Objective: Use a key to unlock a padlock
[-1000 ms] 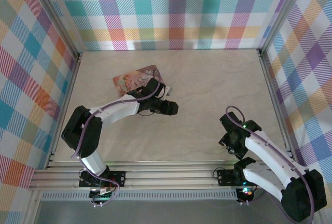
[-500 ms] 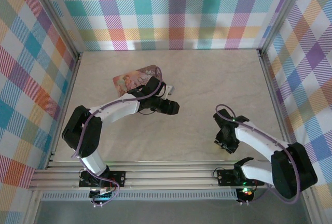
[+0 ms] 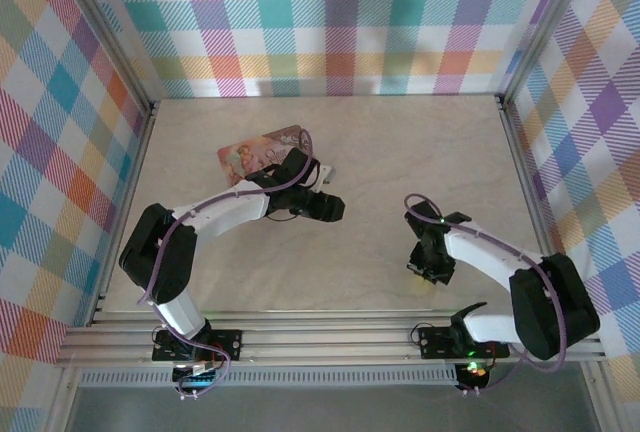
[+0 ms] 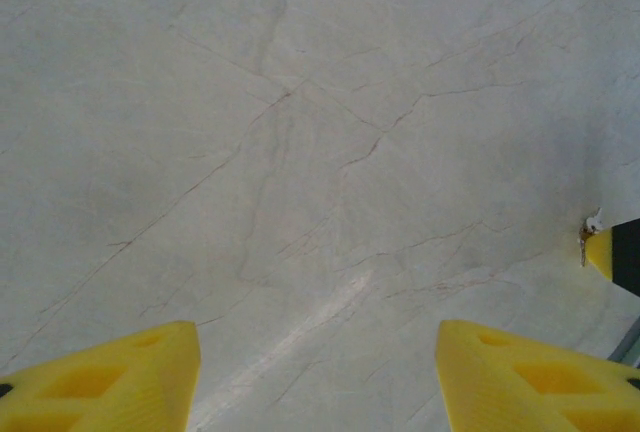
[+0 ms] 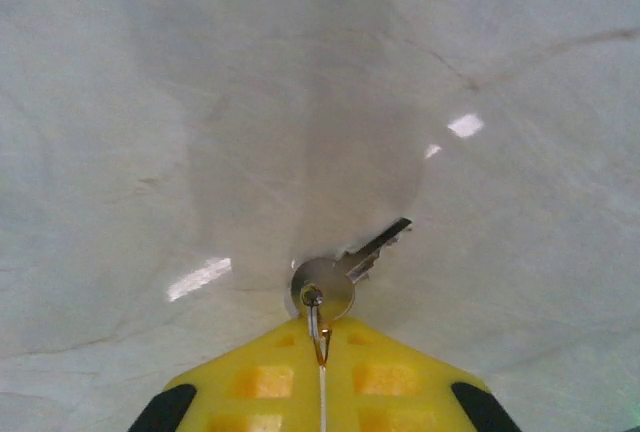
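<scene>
The key (image 5: pixel 345 270) is small and silvery and lies flat on the marble table, its blade pointing up and to the right. My right gripper (image 5: pixel 322 352) is shut, with its yellow fingers pinching the thin ring that passes through the key's head. From above, the right gripper (image 3: pixel 426 272) sits low on the table at the right front. The left wrist view catches the key (image 4: pixel 585 240) at the tip of that yellow finger (image 4: pixel 603 252). My left gripper (image 4: pixel 318 372) hangs open over bare table, right of the tin in the top view (image 3: pixel 334 207). The padlock is hidden.
A pink illustrated tin (image 3: pixel 262 154) lies at the back left, partly under my left arm (image 3: pixel 225 214). Aluminium rails (image 3: pixel 330 330) run along the near edge. Plaid walls close in the other three sides.
My right arm swung left and forward across the table, and its gripper went from open to shut on the key's ring. The left arm stayed where it was.
</scene>
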Robot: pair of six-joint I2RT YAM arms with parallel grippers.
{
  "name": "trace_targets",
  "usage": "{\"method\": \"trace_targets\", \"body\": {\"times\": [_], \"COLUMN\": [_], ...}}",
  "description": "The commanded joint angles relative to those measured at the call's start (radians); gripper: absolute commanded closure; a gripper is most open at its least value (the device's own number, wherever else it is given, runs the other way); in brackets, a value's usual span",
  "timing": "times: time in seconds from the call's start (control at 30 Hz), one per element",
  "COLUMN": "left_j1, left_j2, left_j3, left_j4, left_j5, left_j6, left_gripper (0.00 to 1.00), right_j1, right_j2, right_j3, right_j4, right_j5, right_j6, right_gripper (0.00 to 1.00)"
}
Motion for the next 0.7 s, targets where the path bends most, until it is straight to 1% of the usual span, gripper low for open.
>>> {"method": "trace_targets", "body": {"times": [0.0, 0.13, 0.27, 0.33, 0.4, 0.47, 0.53, 0.57, 0.6, 0.63, 0.67], "left_j1": [0.0, 0.024, 0.074, 0.1, 0.117, 0.128, 0.131, 0.132, 0.132, 0.132, 0.132], "left_j2": [-0.051, -0.074, -0.111, -0.137, -0.161, -0.183, -0.198, -0.2, -0.204, -0.206, -0.205], "left_j3": [-0.006, -0.031, -0.07, -0.098, -0.119, -0.134, -0.145, -0.148, -0.151, -0.155, -0.158], "left_j4": [-0.032, -0.039, -0.047, -0.044, -0.045, -0.05, -0.06, -0.065, -0.067, -0.066, -0.063], "left_j5": [-0.041, -0.072, -0.098, -0.103, -0.111, -0.12, -0.131, -0.134, -0.137, -0.137, -0.132], "left_j6": [0.018, -0.008, -0.056, -0.075, -0.085, -0.09, -0.092, -0.092, -0.096, -0.1, -0.107], "left_gripper": [0.37, 0.37, 0.37, 0.37, 0.37, 0.37, 0.37, 0.37, 0.37, 0.37, 0.37], "right_j1": [0.024, 0.1, 0.195, 0.229, 0.245, 0.255, 0.261, 0.262, 0.261, 0.262, 0.261], "right_j2": [0.088, 0.202, 0.357, 0.433, 0.482, 0.506, 0.511, 0.509, 0.502, 0.489, 0.475], "right_j3": [0.076, 0.209, 0.408, 0.501, 0.548, 0.566, 0.579, 0.584, 0.589, 0.593, 0.596], "right_j4": [0.062, 0.083, 0.078, 0.083, 0.124, 0.183, 0.216, 0.221, 0.22, 0.216, 0.21], "right_j5": [-0.055, -0.073, -0.103, -0.152, -0.234, -0.308, -0.342, -0.352, -0.356, -0.354, -0.35], "right_j6": [-0.087, -0.135, -0.183, -0.181, -0.147, -0.101, -0.076, -0.071, -0.069, -0.07, -0.072], "right_gripper": [0.97, 0.99, 1.0, 0.99, 0.97, 0.91, 0.84, 0.8, 0.71, 0.65, 0.62]}}
